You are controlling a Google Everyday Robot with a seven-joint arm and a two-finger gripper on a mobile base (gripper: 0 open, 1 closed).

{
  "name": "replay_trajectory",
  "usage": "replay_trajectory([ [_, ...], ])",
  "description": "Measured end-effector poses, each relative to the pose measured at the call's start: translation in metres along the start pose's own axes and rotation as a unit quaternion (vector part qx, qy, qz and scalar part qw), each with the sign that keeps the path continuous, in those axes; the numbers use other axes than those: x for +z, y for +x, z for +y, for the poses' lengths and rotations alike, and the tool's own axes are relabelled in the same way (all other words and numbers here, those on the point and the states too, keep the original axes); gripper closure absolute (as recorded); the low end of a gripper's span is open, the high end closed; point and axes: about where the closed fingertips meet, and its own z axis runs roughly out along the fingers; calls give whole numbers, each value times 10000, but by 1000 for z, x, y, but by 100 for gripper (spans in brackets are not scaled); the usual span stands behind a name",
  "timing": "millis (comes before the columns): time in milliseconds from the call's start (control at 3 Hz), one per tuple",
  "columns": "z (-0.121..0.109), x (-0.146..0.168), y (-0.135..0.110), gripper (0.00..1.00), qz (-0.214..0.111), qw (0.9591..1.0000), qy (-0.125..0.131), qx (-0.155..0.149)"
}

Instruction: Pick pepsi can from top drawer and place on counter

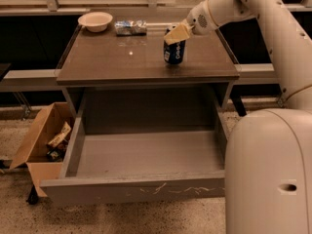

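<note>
The robot's white body [268, 174] fills the frame at 4 o'clock, and its arm [278, 23] rises along the right edge and bends in from 1 o'clock. The top drawer [141, 191] stands pulled wide open at 6 o'clock, its scratched front panel nearest the camera and its grey floor bare. Above it the counter [122, 57] spans the middle of the view. A brown cardboard box [39, 135] sits on the floor at 8 o'clock of the drawer, flaps open, with scraps inside. On the counter's far edge, at 11 o'clock, is a pale bowl [95, 21], with a silvery foil packet [130, 27] just beside it at its 3 o'clock. The pepsi can [174, 52] stands upright on the counter, at 2 o'clock of the counter's centre. The gripper [176, 33] sits at the can's top, at its 12 o'clock; whether it clamps the can cannot be told.
</note>
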Motion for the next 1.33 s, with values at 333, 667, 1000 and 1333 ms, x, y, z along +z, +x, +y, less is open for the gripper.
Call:
replay_trajectory([
  [333, -2, 0, -1, 54, -14, 10000, 15, -9],
  [667, -2, 0, -1, 31, -14, 10000, 15, -9],
  [1000, -2, 0, -1, 8, -14, 10000, 15, -9],
  [1333, -2, 0, -1, 0, -14, 10000, 14, -9],
])
